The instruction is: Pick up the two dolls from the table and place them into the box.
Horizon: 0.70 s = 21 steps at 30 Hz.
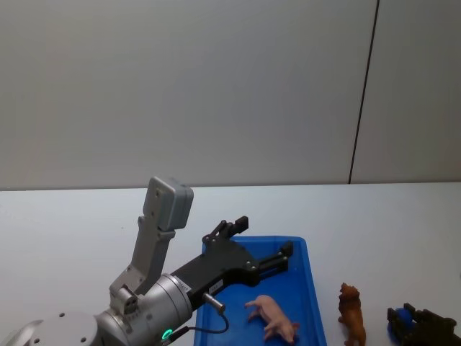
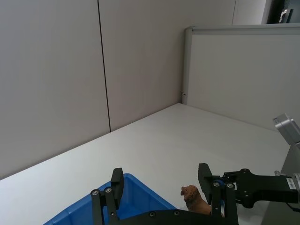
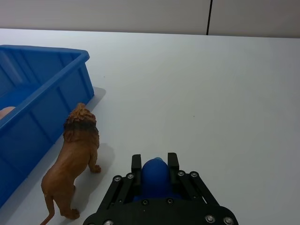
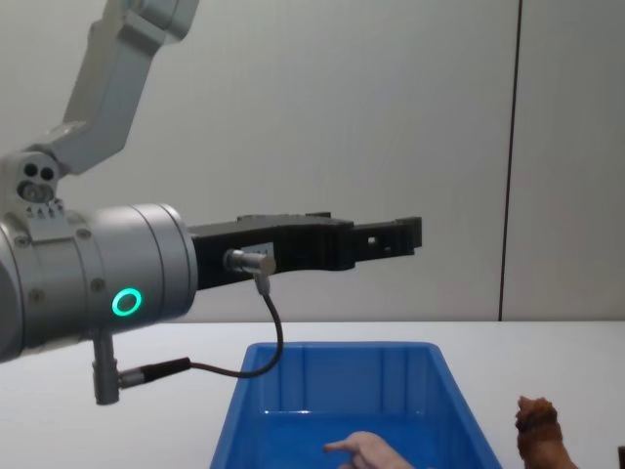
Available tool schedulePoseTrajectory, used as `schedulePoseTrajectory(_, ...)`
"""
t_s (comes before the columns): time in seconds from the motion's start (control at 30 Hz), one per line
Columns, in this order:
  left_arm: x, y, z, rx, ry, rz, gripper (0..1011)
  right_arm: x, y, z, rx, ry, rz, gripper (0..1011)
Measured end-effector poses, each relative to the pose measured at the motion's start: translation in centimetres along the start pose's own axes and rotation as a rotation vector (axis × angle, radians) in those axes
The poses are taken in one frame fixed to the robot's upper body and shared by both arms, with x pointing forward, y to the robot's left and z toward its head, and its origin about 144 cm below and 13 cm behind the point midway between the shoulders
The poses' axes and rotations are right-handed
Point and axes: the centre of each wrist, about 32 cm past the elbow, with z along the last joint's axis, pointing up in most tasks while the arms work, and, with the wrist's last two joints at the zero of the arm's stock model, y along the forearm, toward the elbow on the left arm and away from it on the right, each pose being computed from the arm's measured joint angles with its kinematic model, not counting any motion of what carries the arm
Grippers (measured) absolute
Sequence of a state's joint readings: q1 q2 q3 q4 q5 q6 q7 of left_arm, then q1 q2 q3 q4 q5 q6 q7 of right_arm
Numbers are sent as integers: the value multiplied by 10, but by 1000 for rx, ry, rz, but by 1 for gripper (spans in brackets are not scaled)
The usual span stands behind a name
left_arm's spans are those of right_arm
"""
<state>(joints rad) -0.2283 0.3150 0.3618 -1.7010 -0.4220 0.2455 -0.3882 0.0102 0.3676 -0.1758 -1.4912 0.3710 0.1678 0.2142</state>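
Grey panel wall behind, one dark vertical seam; white worktop in front. Count: one blue box, two dolls, one dark-blue round object, two grippers. Box is bright blue with ribbed inner walls, sitting low of centre in the head view. Doll one, the pale pink pig, lies inside the box on its floor, toward 5 o'clock of the interior; whether it stands or lies on its side I cannot tell. Doll two, the reddish-brown lion, stands upright on all four legs on the worktop, outside the box, just beside its wall at 3 o'clock. Left gripper hangs in the air above the box, over the 11 o'clock corner in the head view and well clear of the rim in the chest view; jaws spread wide, nothing between them. One green ring light glows on that arm, and one black cable loops beneath it. Right gripper is low by the worktop at 3 o'clock of the lion, near it but apart; jaws closed against both sides of the dark-blue round object.
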Motion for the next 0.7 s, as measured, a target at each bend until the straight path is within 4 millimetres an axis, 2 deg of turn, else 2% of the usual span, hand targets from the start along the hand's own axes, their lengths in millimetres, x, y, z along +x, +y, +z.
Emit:
schedulePoseTrajectory(0.13, 0, 0, 0, 0, 0, 0, 1001, -1, 3, 1, -8, -7, 6, 275)
schedulePoseTrajectory(0.33, 0, 0, 0, 0, 0, 0, 1000, -2, 6, 2, -11, -11, 12, 235)
schedulePoseTrajectory(0.57, 0, 0, 0, 0, 0, 0, 834, -3, 7, 6, -1, -15, 17, 196)
schedulePoseTrajectory(0.6, 0, 0, 0, 0, 0, 0, 781, -4, 7, 7, 2, -16, 17, 191)
schedulePoseTrajectory(0.7, 0, 0, 0, 0, 0, 0, 730, -4, 6, 11, 17, -21, 17, 178)
